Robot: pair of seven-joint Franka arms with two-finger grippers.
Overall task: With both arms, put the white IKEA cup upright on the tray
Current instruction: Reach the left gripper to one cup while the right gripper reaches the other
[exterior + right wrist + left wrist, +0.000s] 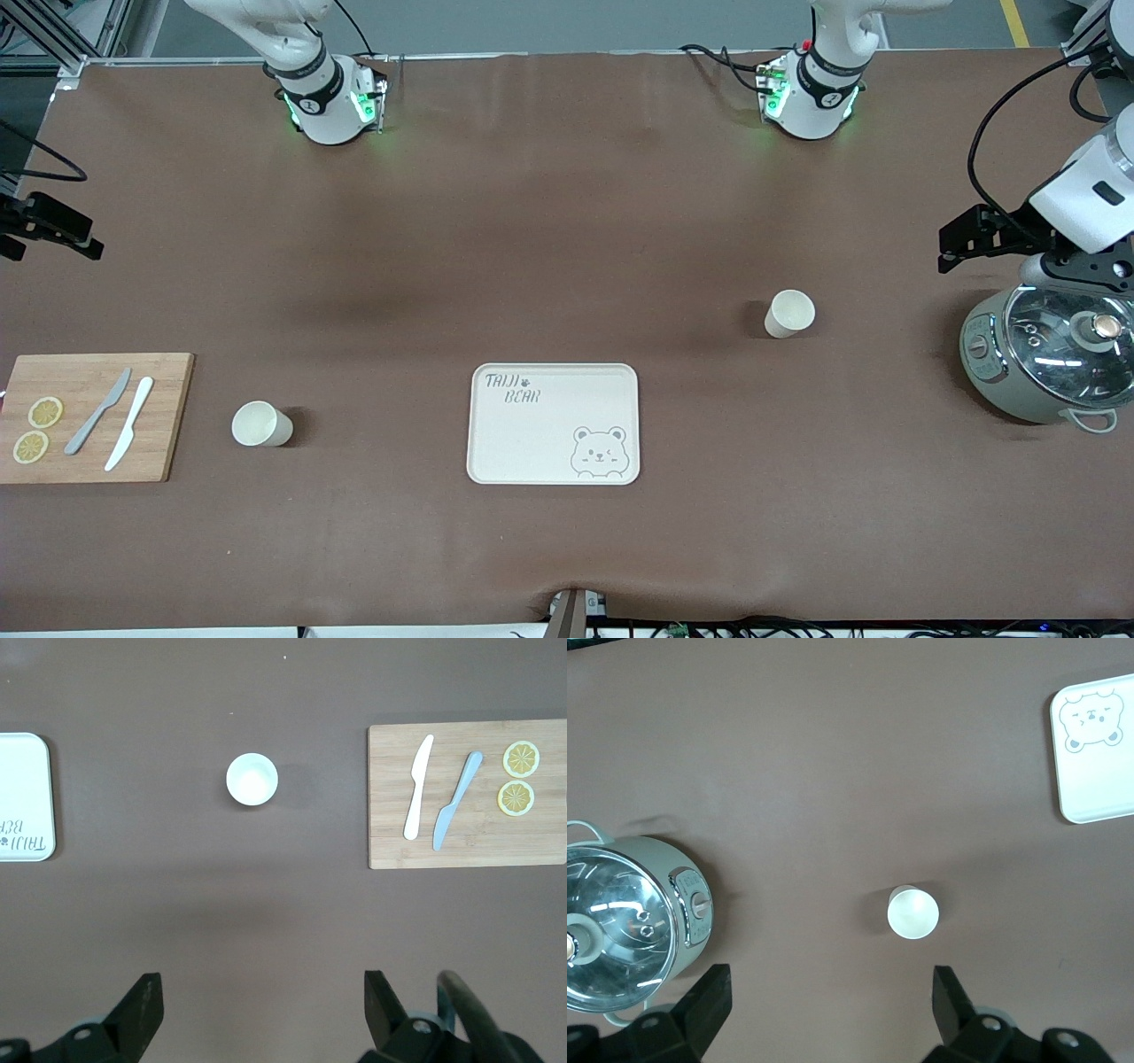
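Observation:
Two white cups stand upright on the brown table, mouths up. One cup [789,313] [912,912] is toward the left arm's end, the other cup [261,424] [252,779] toward the right arm's end. Between them lies the cream tray [549,434] [1099,780] [22,780] with the bear face, nothing on it. My left gripper [952,246] [830,1001] hangs open high over the table beside the cooker, holding nothing. My right gripper [62,235] [263,1005] hangs open high over the right arm's end of the table, also holding nothing.
A grey-green cooker [1041,354] [629,921] with a glass lid stands at the left arm's end. A wooden cutting board [89,443] [469,837] at the right arm's end carries two knives [419,787] and two lemon slices [521,759].

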